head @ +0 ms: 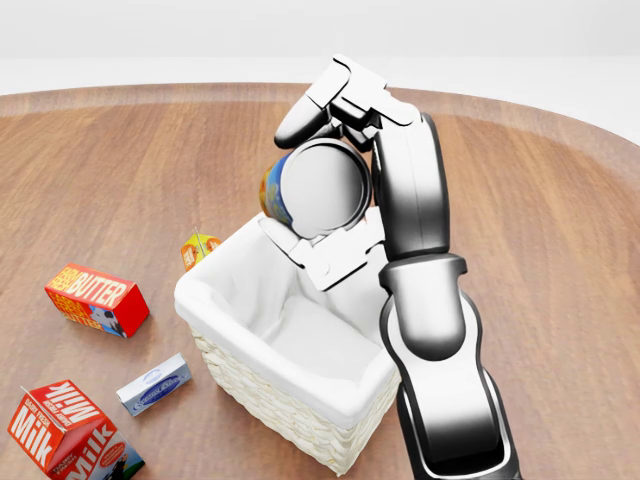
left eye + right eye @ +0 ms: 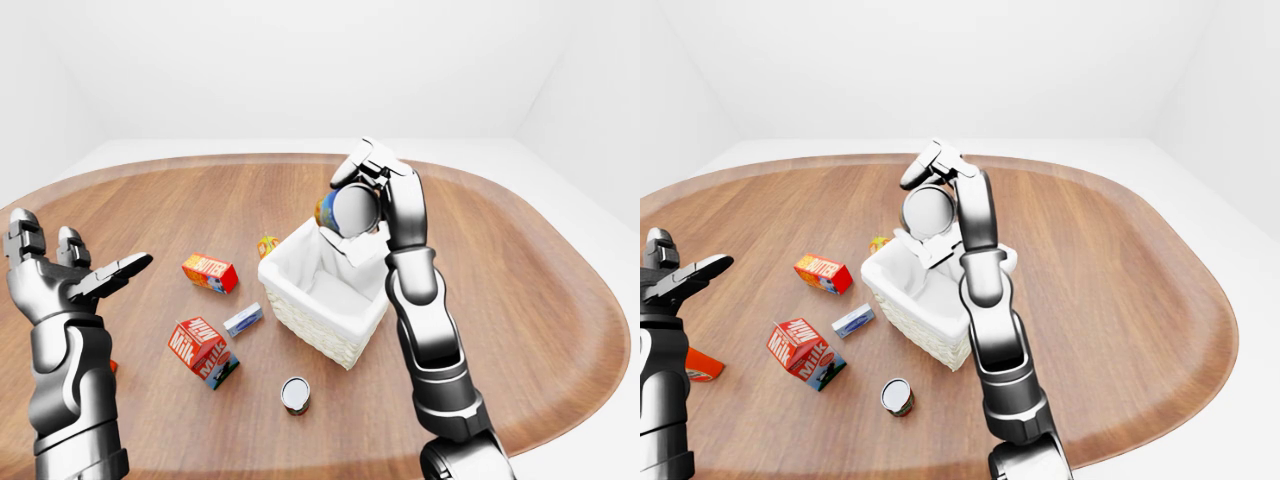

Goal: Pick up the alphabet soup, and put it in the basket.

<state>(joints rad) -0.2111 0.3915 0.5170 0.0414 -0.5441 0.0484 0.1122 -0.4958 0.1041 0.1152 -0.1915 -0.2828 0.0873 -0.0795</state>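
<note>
My right hand [image 1: 325, 175] is shut on the alphabet soup can [image 1: 318, 190], a can with a silver end facing the camera and a blue and yellow label. It holds the can tilted just above the top edge of the white woven basket [image 1: 250, 385], which stands in the middle of the wooden table. The basket's white lining [image 1: 300, 330] shows and nothing lies inside it. My left hand [image 2: 75, 275] is open and empty at the left of the left-eye view, well away from the basket.
Left of the basket lie a butter box [image 2: 210, 271], a milk carton [image 2: 202, 350], a small blue and white box [image 2: 243, 319] and a small orange box [image 2: 267, 244]. Another can [image 2: 295, 394] stands below the basket. An orange box [image 2: 702, 365] lies by my left arm.
</note>
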